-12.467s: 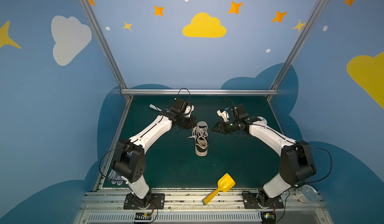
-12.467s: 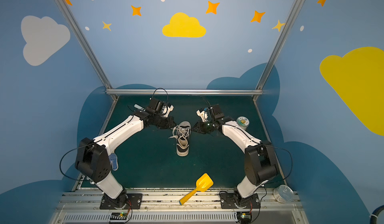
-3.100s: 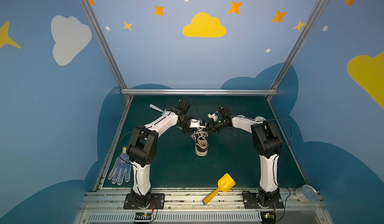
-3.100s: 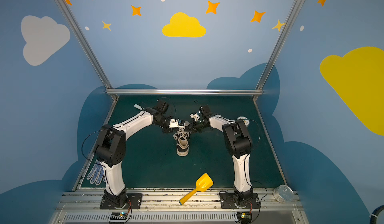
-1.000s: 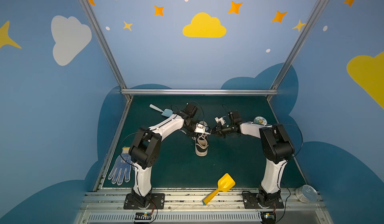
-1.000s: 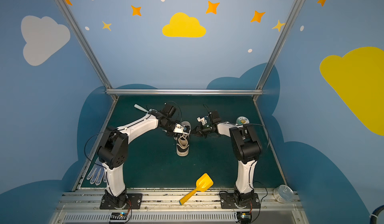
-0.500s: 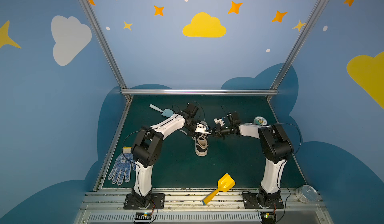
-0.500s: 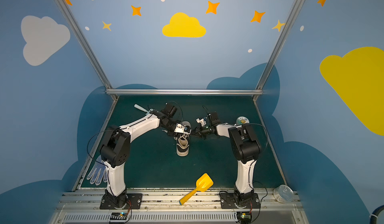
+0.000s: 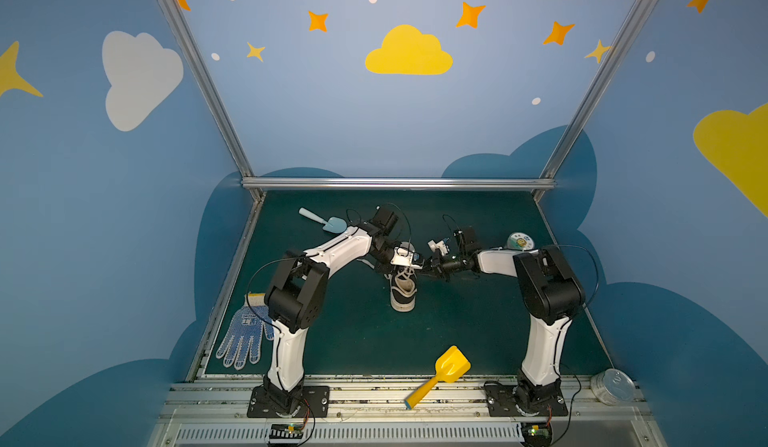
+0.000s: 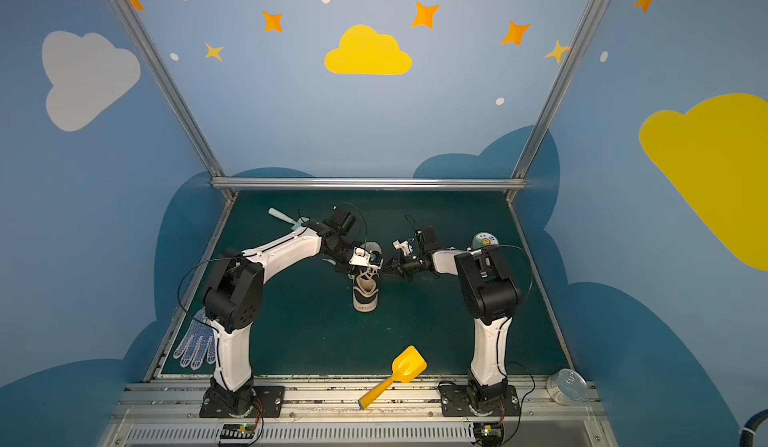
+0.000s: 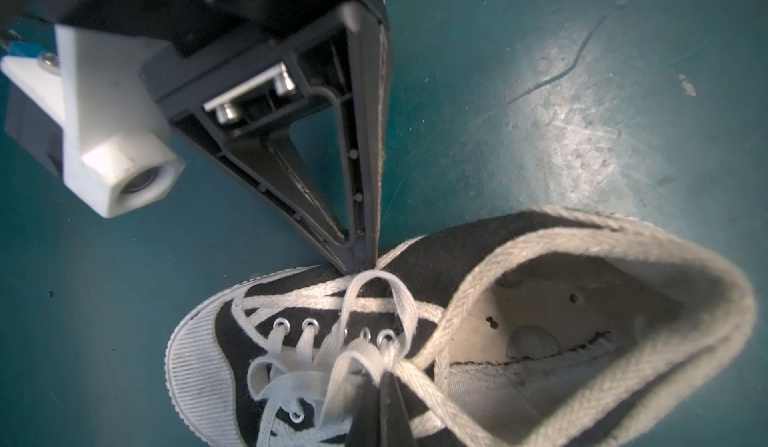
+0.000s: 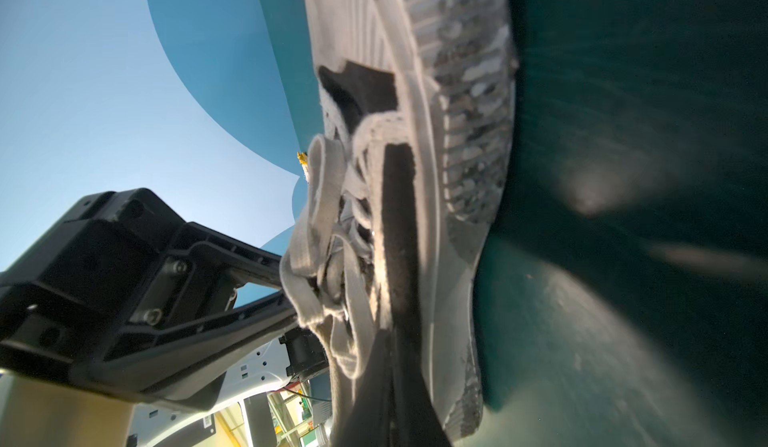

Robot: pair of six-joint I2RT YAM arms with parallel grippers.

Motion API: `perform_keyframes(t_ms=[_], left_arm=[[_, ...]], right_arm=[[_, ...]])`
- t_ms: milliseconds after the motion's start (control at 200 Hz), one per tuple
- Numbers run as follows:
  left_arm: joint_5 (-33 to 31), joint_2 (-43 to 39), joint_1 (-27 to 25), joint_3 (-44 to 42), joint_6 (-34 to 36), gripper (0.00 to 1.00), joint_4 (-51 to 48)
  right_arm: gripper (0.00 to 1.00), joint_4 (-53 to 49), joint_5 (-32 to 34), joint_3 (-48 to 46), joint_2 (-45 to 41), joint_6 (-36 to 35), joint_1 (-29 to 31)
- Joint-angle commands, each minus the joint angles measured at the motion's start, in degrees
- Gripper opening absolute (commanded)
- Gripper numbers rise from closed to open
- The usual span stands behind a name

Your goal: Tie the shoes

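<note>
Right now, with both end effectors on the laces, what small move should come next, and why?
I'd likely draw the two apart, slowly, each toward its own side. The left end effector and the right end effector are each shut on the laces, and the crossing over the sneaker looks loose, so a gentle pull should cinch it.

left claw [image 11: 380, 378] closed | right claw [image 11: 365, 260] closed | tips near each other
</note>
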Motion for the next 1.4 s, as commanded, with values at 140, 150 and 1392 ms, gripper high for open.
perform_keyframes(t_ms=[140, 150, 1392], left_arm=[[0.27, -0.45, -0.17, 0.32, -0.46, 0.03, -1.46], [0.44, -0.42, -0.21, 0.31, -0.45, 0.03, -1.43], [-0.05, -2.22, 0.31, -1.33, -1.26, 0.03, -0.35]], right_arm=[[0.07, 0.11, -1.23, 0.11, 0.25, -0.48, 1.06], [0.07, 0.15, -1.32, 0.12, 0.30, -0.45, 1.06], [0.08, 3.52, -3.49, -0.53, 2.42, 3.77, 1.35]])
